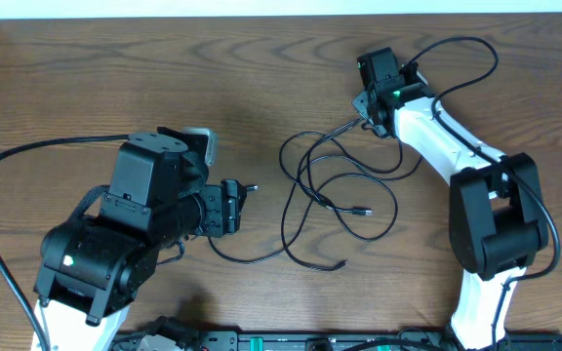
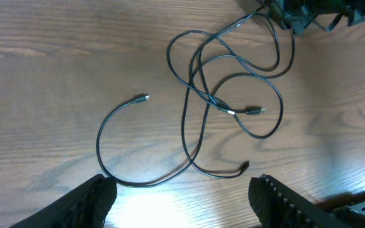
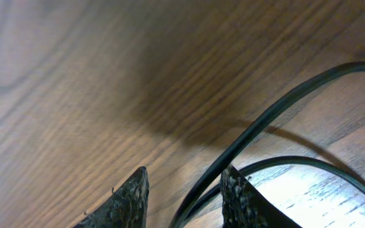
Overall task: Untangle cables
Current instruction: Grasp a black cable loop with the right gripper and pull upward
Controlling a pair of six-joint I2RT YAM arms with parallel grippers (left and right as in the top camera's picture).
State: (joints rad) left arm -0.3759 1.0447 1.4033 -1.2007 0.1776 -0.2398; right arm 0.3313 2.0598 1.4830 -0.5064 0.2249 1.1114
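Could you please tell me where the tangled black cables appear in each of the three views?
Overhead: cables at the centre of the table, top loop reaching the right tool.
Left wrist: cables right of centre, running up to that tool in the top right corner.
Right wrist: cables cross the right half, one passing between the fingertips.
Shared landmark: the right tool, at the tangle's top loop.
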